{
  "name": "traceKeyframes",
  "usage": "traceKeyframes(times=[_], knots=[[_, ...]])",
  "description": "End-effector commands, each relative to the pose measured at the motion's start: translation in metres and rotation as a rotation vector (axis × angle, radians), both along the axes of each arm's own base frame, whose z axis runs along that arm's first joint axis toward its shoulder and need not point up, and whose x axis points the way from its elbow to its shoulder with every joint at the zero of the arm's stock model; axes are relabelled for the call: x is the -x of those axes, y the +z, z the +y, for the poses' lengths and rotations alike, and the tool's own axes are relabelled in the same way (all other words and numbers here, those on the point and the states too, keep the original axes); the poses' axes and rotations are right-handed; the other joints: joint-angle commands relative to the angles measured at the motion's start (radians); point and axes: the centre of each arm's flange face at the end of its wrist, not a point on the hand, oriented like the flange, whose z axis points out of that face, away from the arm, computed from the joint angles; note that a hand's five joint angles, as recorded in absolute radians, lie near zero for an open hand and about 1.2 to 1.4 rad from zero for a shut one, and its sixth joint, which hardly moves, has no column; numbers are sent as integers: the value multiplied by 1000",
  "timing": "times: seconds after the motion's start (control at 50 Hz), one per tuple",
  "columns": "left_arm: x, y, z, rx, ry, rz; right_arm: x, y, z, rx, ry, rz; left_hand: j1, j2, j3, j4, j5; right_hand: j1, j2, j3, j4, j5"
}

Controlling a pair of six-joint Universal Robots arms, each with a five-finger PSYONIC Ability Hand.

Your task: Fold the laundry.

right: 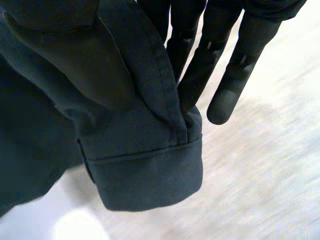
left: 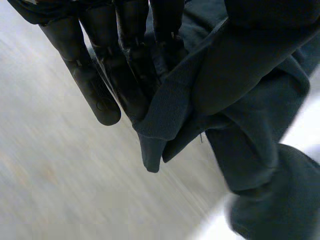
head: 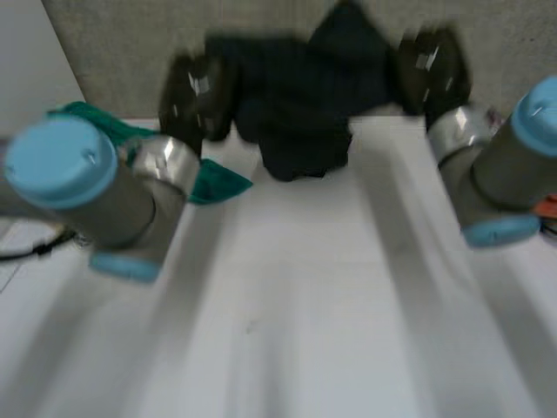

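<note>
Bare worktop [head: 287,305] lies nearest; over its far edge the dark garment [head: 296,96] is held up, pinched by left hand [head: 196,91] and right hand [head: 431,74]. It is judged soft and limp; the stitched hems are best gripped.

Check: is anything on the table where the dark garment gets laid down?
Nothing visible in the middle of the table. A teal cloth lies by the left arm, beside the garment.

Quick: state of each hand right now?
Left hand: shut on the dark garment, pinching its edge.
Right hand: shut on the dark garment, at a hemmed end.
</note>
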Motion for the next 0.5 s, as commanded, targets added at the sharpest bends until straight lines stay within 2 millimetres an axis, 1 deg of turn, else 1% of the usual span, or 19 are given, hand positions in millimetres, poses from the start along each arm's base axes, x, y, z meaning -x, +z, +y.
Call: traceKeyframes(times=[0.02,0.06,0.08,0.12,0.14,0.16,0.18,0.2,0.22,0.24,0.26,0.28,0.3,0.32,0.36,0.38,0.4,0.46,0.5], knots=[[-19,-91,61,-303,-31,-324,4,-105,29,-341,27,234,270,195,197,196,234,293,220,210,200,239],[-24,-97,73,-346,-33,-366,4,-114,38,-374,38,280,270,195,197,196,234,293,220,210,200,239],[-30,-101,82,-386,-19,-397,6,-122,45,-401,45,318,270,195,197,196,234,293,220,210,200,239],[-37,-92,84,-395,16,-401,8,-129,52,-423,56,339,270,195,197,196,234,293,220,210,200,239],[-40,-86,85,-392,37,-397,10,-132,59,-442,60,348,270,195,197,196,234,293,220,210,200,239],[-47,-74,88,-383,78,-387,11,-131,62,-445,64,349,87,12,15,14,51,293,220,210,200,239],[-49,-67,89,-376,91,-380,12,-128,66,-442,65,348,-103,-179,-176,-177,-139,293,220,210,200,239],[-51,-62,91,-367,104,-374,14,-122,69,-435,66,345,-323,-399,-396,-397,-359,114,41,31,21,60],[-53,-56,92,-357,113,-367,16,-108,75,-407,68,329,-517,-593,-590,-591,-553,-484,-557,-567,-577,-538],[-54,-45,96,-335,114,-356,17,-102,78,-392,70,321,-691,-766,-763,-765,-727,-737,-810,-820,-830,-791],[-54,-39,97,-324,112,-348,18,-96,80,-376,69,313,-710,-785,-783,-784,-746,-882,-955,-965,-975,-936],[-54,-33,99,-313,109,-338,19,-90,82,-357,65,301,-719,-794,-791,-793,-755,-909,-982,-993,-1002,-963],[-54,-27,100,-302,108,-330,21,-79,84,-324,60,274,-730,-806,-803,-804,-766,-929,-1002,-1012,-1022,-982],[-56,-15,102,-275,110,-307,22,-74,85,-311,59,259,-742,-818,-815,-816,-778,-929,-1002,-1012,-1022,-982],[-57,-3,103,-248,110,-277,25,-63,86,-293,49,225,-742,-818,-815,-816,-778,-929,-1002,-1012,-1022,-982],[-56,7,103,-228,107,-245,27,-50,87,-274,44,182,-745,-821,-818,-819,-781,-929,-1002,-1012,-1022,-982],[-55,12,102,-220,106,-223,28,-43,88,-268,45,157,-742,-818,-815,-816,-778,-929,-1002,-1012,-1022,-982],[-50,23,97,-220,95,-154,30,-29,90,-288,41,71,-742,-818,-815,-816,-778,-929,-1002,-1012,-1022,-982],[-43,22,93,-238,77,-132,33,-26,89,-322,32,38,-742,-818,-815,-816,-778,-929,-1002,-1012,-1022,-982]])
